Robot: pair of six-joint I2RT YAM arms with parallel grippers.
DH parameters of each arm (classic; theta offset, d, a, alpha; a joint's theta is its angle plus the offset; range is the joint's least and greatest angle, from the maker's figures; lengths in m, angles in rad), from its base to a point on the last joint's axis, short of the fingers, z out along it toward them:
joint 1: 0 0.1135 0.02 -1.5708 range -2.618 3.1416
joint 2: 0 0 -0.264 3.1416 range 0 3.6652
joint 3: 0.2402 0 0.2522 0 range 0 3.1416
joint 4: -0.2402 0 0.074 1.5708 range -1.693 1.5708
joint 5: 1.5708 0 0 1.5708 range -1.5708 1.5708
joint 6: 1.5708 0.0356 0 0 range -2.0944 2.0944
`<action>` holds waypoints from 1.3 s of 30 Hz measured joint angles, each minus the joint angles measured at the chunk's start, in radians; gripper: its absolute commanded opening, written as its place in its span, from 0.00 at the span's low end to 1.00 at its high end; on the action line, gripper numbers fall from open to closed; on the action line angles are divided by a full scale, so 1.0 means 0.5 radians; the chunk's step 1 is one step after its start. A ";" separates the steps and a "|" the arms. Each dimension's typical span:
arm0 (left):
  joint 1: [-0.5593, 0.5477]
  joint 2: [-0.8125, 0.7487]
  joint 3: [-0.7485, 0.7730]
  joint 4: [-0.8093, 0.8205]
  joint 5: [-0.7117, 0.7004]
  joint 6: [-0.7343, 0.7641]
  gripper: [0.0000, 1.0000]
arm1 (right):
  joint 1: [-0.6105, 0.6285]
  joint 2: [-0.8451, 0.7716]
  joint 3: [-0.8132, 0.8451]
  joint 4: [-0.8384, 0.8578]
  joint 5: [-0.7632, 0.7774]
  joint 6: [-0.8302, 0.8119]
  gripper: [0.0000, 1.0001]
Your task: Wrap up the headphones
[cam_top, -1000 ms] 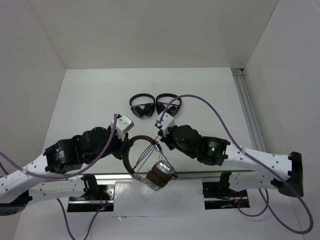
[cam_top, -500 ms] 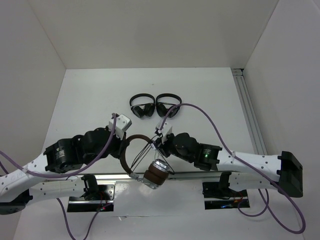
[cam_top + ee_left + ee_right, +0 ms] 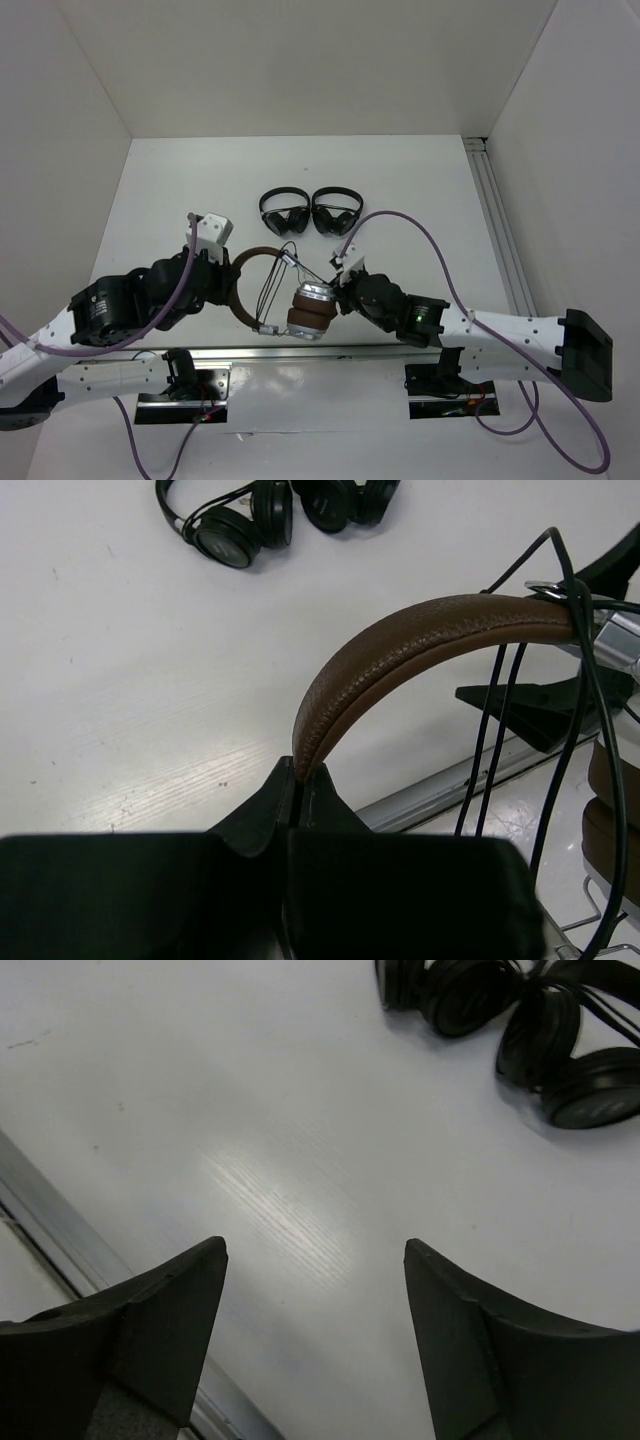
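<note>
The headphones have a brown headband (image 3: 238, 290) and stacked silver-and-brown earcups (image 3: 309, 308). They hang above the table's near edge, with the thin black cable (image 3: 274, 288) strung in several strands across the band's arc. My left gripper (image 3: 226, 287) is shut on the headband (image 3: 400, 645), its fingertips (image 3: 300, 772) pinching the leather edge. Cable strands (image 3: 490, 730) run down past the metal slider. Just right of the earcups, my right gripper (image 3: 338, 292) stands open. The right wrist view shows only bare table between its fingers (image 3: 315, 1250).
Two smaller all-black headphones (image 3: 285, 212) (image 3: 337, 210) lie side by side further back on the white table; they also show in the wrist views (image 3: 235, 520) (image 3: 560, 1055). An aluminium rail (image 3: 400, 350) runs along the near edge, and another (image 3: 495, 220) along the right side. White walls enclose the table.
My right gripper has opened and let go of the cable, dropping nearer the front edge. The left gripper has carried the headphones left, and the earcups have swung up toward the band.
</note>
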 measured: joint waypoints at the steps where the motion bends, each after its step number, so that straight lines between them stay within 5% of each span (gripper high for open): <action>1: 0.000 0.000 0.010 -0.015 -0.024 -0.033 0.00 | 0.000 -0.026 -0.028 -0.005 0.036 0.035 0.81; 10: 0.000 0.078 0.002 -0.110 -0.150 -0.192 0.00 | 0.001 -0.299 -0.086 -0.291 0.575 0.431 0.83; 17: 0.130 0.147 -0.221 -0.154 -0.145 -0.522 0.00 | 0.001 -0.031 0.380 -1.401 1.253 1.417 0.88; 24: 0.486 0.151 -0.739 0.040 -0.031 -0.774 0.00 | 0.016 0.153 0.653 -2.258 1.495 2.228 0.90; 39: 1.022 0.352 -1.243 1.027 0.339 -0.386 0.00 | 0.102 -0.219 0.526 -2.236 1.553 2.108 0.90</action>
